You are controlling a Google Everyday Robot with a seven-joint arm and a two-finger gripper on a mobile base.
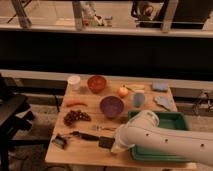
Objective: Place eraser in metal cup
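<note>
The eraser [105, 142], a small flat black block, is held in my gripper over the wooden table [85, 152] near its front edge. My gripper [115, 147] is at the left end of my white arm [165, 142], low over the table and closed on the eraser. The gripper's tip is in view. I cannot make out the metal cup for sure. A faint small greyish shape [83, 90] sits just in front and to the right of the white cup [74, 81].
A black-handled tool [84, 135], clip-like object [59, 141] and fork [102, 128] lie left of the eraser. Farther back are grapes [76, 117], a purple bowl [111, 106], a red bowl [96, 83], an apple [123, 91] and a light-blue cup [138, 99]. A green tray [172, 120] lies under my arm.
</note>
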